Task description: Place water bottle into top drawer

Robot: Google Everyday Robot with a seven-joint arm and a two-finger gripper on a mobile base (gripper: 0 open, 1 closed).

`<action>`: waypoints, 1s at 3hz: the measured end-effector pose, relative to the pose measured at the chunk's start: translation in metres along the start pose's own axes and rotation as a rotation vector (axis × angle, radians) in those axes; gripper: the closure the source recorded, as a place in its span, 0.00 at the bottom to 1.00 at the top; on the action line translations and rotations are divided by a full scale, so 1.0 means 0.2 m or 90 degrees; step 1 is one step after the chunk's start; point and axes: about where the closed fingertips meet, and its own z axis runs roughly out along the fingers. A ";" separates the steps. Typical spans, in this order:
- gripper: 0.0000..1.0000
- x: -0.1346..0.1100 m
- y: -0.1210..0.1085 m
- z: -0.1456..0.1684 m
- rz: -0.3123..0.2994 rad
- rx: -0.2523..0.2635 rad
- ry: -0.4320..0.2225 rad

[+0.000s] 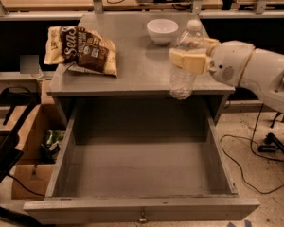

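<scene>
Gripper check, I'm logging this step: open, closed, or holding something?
Gripper: shut on the tall clear ribbed plastic water bottle, at the grey table's front edge, above the open grey wooden top drawer.

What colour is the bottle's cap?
White, in the camera view; the gripper holds the bottle at the table's edge.

The clear, ribbed, white-capped water bottle (181, 83) hangs upright, gripped around its middle by the claw (188, 60) at the surface's (132, 74) front right edge, with the grey top drawer (132, 206) pulled open just below the claw.
</scene>
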 end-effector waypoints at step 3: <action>1.00 0.17 0.34 0.13 0.034 -0.101 -0.030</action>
